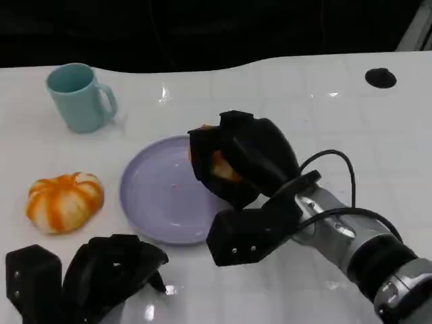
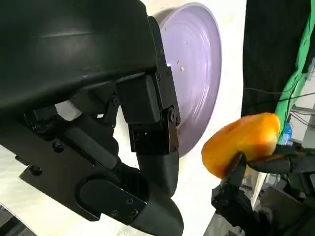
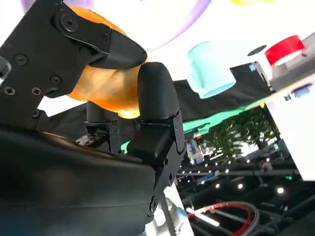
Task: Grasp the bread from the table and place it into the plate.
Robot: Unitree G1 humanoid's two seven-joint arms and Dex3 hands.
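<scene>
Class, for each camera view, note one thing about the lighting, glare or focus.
Head view: small glare spots on the glossy white table, background dark. Left wrist view: the left hand looms dark, the table beside the plate overexposed. Right wrist view: background lights blurred behind the bread.

Right hand has its black fingers wrapped around the golden bread, with the lavender plate edge and a teal mug just past it.

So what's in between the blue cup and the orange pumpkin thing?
Nothing. In the head view, only bare white table lies between the cup and the pumpkin. The plate sits off to the side.
</scene>
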